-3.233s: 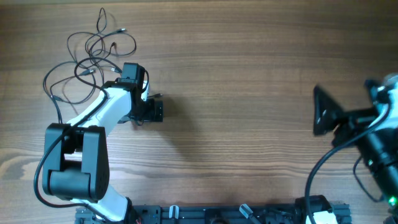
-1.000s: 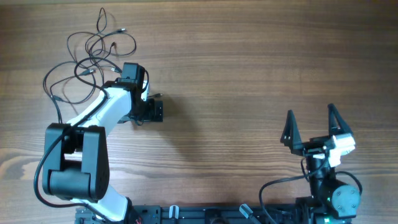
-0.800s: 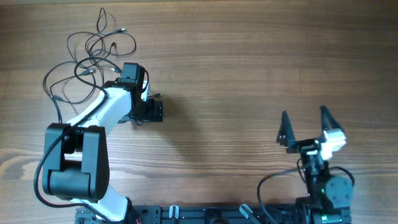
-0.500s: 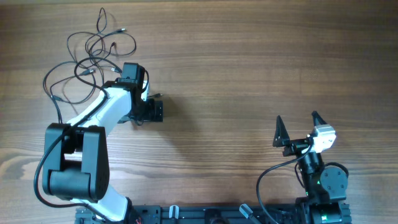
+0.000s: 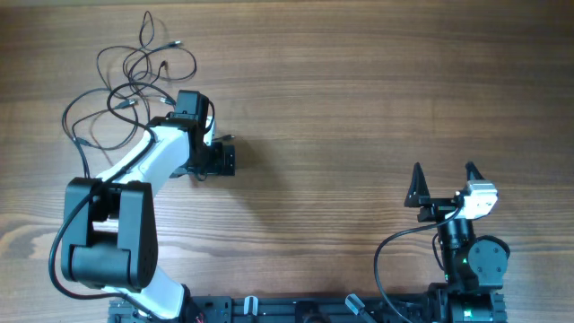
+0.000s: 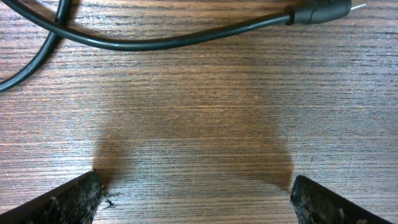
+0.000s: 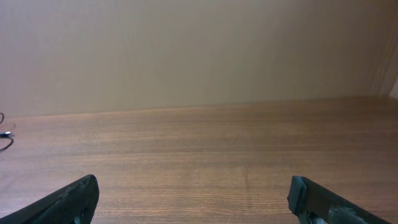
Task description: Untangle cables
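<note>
Overhead: left pincer points down at the bench, jaws spread wide, gripping nothing. The cables lie in a looped bunch just beyond it and to its left, and the strands nearest it run under the arm. Probably parked there to pick a strand, since the tangle is still there. Right pincer is also wide and empty, close to its own base and well apart from the cables, likely waiting.

Left wrist: left pincer is low over bare wood, both fingertips close to the surface. One of the cables crosses just ahead of the jaws, apart from both fingers, with its plug ahead and to the right. Only this view shows that gap.

Right wrist: right pincer is wide with nothing between the fingers, facing bare bench and a plain wall. A sliver of cable shows far ahead-left. This view confirms no strand is within reach.
</note>
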